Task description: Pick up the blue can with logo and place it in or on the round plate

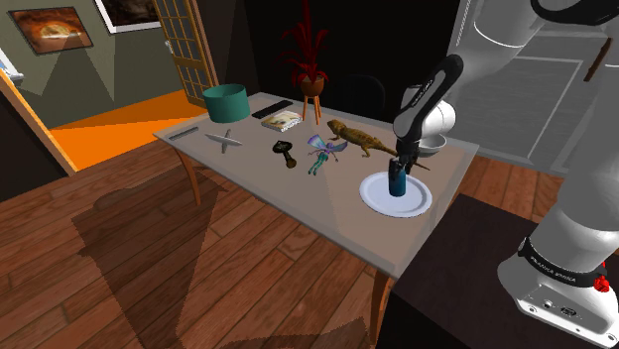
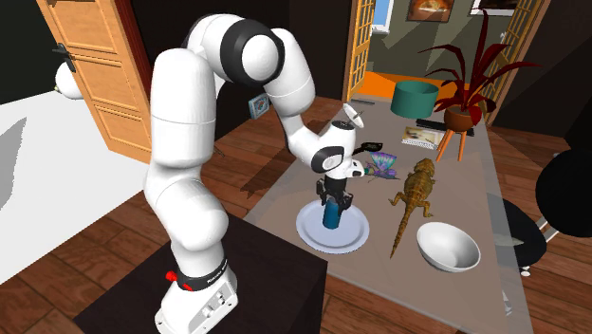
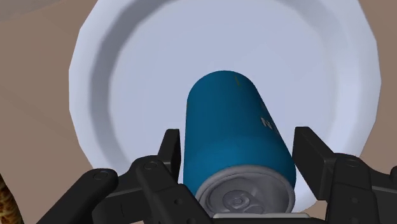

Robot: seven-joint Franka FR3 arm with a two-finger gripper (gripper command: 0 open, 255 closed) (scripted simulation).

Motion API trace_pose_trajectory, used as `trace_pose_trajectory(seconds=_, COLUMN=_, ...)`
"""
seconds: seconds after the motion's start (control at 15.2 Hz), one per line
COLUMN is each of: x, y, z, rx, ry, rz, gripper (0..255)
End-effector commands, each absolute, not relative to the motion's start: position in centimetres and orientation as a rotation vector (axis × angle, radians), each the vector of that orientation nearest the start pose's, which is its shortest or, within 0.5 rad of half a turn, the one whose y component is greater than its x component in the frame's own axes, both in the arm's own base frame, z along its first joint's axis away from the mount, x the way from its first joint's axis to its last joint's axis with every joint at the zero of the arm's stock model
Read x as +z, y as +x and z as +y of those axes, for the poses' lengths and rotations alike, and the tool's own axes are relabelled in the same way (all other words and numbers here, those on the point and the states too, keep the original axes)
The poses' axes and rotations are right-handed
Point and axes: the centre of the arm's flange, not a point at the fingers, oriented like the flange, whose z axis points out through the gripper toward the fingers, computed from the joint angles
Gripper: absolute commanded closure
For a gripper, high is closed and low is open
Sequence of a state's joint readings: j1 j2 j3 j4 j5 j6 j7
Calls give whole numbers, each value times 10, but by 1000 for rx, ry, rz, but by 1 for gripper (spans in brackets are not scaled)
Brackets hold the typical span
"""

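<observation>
The blue can (image 1: pixel 397 184) stood upright in the middle of the white plate (image 1: pixel 422 204). The plate lay on the counter (image 1: pixel 298 213) close to the edge nearest the stand (image 1: pixel 466 283), about halfway along that edge. The gripper (image 1: pixel 398 171) hung straight over the can, its jaws reaching down around the upper part. In the wrist view the two fingers (image 3: pixel 312 153) stood apart on either side of the can's body. One ran right alongside the wall, and beside the other a thin strip of plate appeared to show. So the jaws read as let go rather than clamped, with the plate alone carrying the can. The margin was slim, though, and that reading is a judgement.

On that reading the placing was all but finished, and the step in hand was getting the gripper clear without disturbing the can. The clean way would be a straight rise along the can's own axis, with the jaws spread at least this wide until the fingertips passed the silver lid. Any sideways drift or twist of the wrist would probably drag the nearer finger against the wall and tip the tall, narrow can. A slow first stretch would show any sticking before the can came up with the gripper. Only above the lid should the arm swing away, preferably back toward the stand. A lizard figure (image 2: pixel 413 194) lay near the plate, farther in from that edge, and a white bowl (image 2: pixel 448 245) sat toward the corner at one end of it.
</observation>
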State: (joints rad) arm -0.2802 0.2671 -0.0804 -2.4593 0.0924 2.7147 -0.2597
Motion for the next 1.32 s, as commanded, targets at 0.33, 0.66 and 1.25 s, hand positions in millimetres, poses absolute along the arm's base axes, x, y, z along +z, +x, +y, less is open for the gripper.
trace_pose_trajectory(seconds=0.33, x=188, y=448, z=-175, rx=8, ry=-3110, rz=285, gripper=255)
trace_pose_trajectory(seconds=0.66, x=188, y=448, z=-175, rx=8, ry=-3109, rz=284, gripper=0)
trace_pose_trajectory(seconds=1.25, x=238, y=448, z=-176, rx=8, ry=-3110, rz=285, gripper=0)
